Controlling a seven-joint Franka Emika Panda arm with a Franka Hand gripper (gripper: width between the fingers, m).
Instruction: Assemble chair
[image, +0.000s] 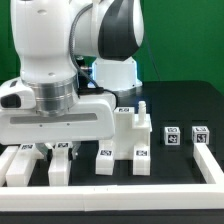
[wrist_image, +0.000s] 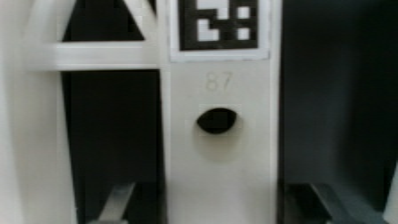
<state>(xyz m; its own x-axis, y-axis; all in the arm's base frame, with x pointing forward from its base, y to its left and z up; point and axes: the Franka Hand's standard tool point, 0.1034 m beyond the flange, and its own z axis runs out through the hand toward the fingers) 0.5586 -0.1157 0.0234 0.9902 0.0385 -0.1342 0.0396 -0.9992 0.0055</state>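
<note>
My gripper (wrist_image: 222, 205) is closed, fingers (wrist_image: 121, 203) at each side of a chair panel (wrist_image: 222, 160) whose long axis runs between them, tag end pointing away. Exterior view: flat pieces (image: 22, 168) at 7 o'clock, block (image: 125, 148) at 6, cubes (image: 172, 135) at 4

The arm (image: 55, 40) is glossy white, built of rounded shells, with a black band (image: 122, 28) at one joint well above the fingers (wrist_image: 118, 206). A ribbed grey ring (image: 50, 98) sits over a boxy white housing (image: 62, 124) just above the fingers, which are dark grey and narrow.
</note>
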